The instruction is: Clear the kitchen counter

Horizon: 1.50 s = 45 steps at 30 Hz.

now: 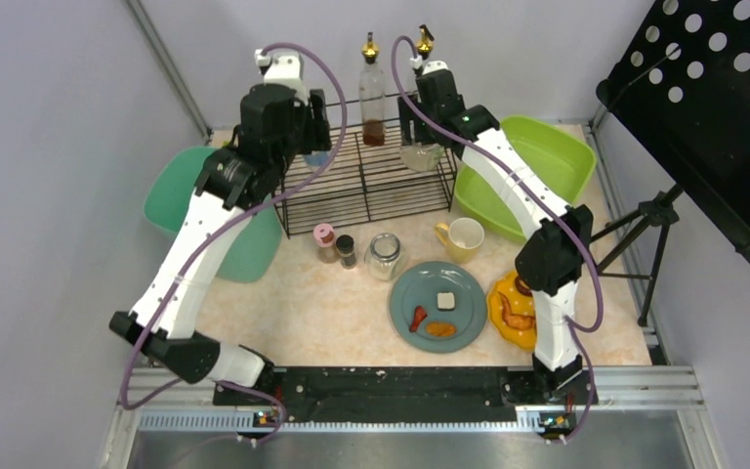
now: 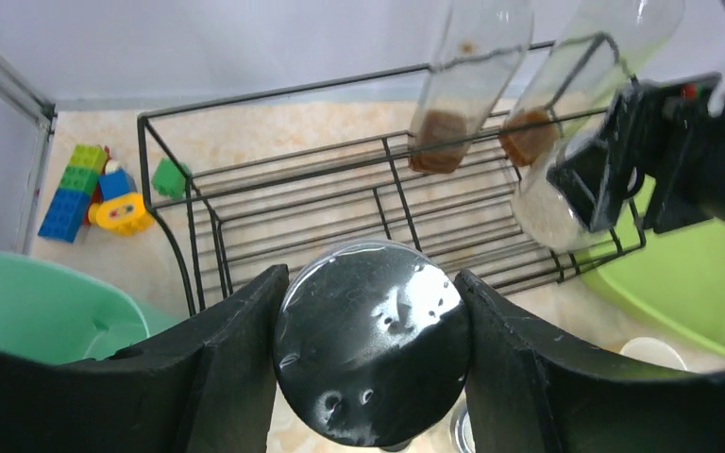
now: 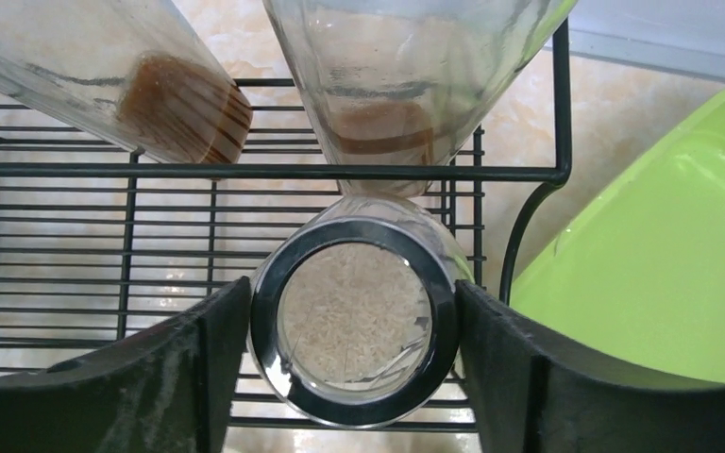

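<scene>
Right pincer (image 3: 354, 377) pinched rice jar (image 3: 354, 321); left pincer (image 2: 370, 387) pinched steel-lidded jar (image 2: 370, 330); both by rack (image 1: 366, 186), 12 o'clock on table (image 1: 322, 303); glass looked rigid, slick, fragile; side grip below lid seemed safest.

2 bottles (image 1: 372, 93); 2 plates (image 1: 410, 288); 2 tubs (image 1: 547, 156); 2 shakers (image 1: 324, 237) — 1 mug (image 1: 464, 239); 1 rack (image 1: 371, 186)
</scene>
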{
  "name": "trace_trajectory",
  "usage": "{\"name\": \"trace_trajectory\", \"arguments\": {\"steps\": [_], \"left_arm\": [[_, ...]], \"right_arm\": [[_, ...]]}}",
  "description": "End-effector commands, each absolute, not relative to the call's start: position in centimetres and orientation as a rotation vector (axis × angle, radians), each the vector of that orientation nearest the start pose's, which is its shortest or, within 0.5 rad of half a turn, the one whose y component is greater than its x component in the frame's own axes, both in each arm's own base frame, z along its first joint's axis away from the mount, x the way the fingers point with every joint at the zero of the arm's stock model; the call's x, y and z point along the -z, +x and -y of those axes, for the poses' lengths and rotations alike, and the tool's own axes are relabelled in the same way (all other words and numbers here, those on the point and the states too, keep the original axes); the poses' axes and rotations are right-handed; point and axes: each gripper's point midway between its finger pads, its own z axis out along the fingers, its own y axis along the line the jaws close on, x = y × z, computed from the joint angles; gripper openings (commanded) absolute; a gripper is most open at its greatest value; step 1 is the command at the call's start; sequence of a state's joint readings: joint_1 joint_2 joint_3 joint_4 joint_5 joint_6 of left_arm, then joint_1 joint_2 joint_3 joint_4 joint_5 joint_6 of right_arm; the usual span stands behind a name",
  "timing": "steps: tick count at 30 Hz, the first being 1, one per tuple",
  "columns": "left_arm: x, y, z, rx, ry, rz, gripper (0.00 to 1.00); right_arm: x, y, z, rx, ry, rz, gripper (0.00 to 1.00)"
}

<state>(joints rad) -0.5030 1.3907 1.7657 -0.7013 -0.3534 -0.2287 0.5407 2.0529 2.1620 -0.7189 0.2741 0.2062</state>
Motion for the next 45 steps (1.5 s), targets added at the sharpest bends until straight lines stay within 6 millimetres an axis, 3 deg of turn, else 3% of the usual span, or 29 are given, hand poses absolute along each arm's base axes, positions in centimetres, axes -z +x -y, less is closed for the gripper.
{"name": "trace_trajectory", "arguments": {"steps": [1, 8, 13, 17, 21, 29, 36, 45], "left_arm": [[-45.5, 40.1, 14.6, 0.251, 0.006, -1.738, 0.0], [-45.8, 44.7, 13.6, 0.251, -0.036, -1.733, 0.0], [-47.4, 47.0, 13.4, 0.266, -0.049, -1.694, 0.0], [-48.5, 48.7, 13.8, 0.302, -0.057, -1.673, 0.0], [-47.7, 50.5, 14.2, 0.329, -0.069, -1.676, 0.0], [-45.0, 53.2, 15.2, 0.353, -0.086, -1.692, 0.0], [-42.6, 54.9, 15.7, 0.346, -0.095, -1.722, 0.0], [-36.8, 55.2, 15.9, 0.317, -0.084, -1.855, 0.0]], "right_arm": [[-29.0, 50.4, -25.9, -0.207, -0.184, -2.077, 0.79], [-31.3, 49.2, -25.8, -0.253, -0.187, -2.045, 0.98], [-34.1, 46.3, -24.6, -0.273, -0.176, -1.995, 0.99], [-34.9, 44.1, -23.0, -0.247, -0.151, -1.96, 0.99], [-35.1, 42.3, -21.8, -0.245, -0.135, -1.941, 0.99], [-36.2, 38.0, -22.3, -0.345, -0.171, -1.884, 0.99], [-34.5, 35.0, -23.2, -0.417, -0.242, -1.913, 0.99], [-28.2, 31.8, -27.2, -0.498, -0.432, -2.004, 0.99]]}}
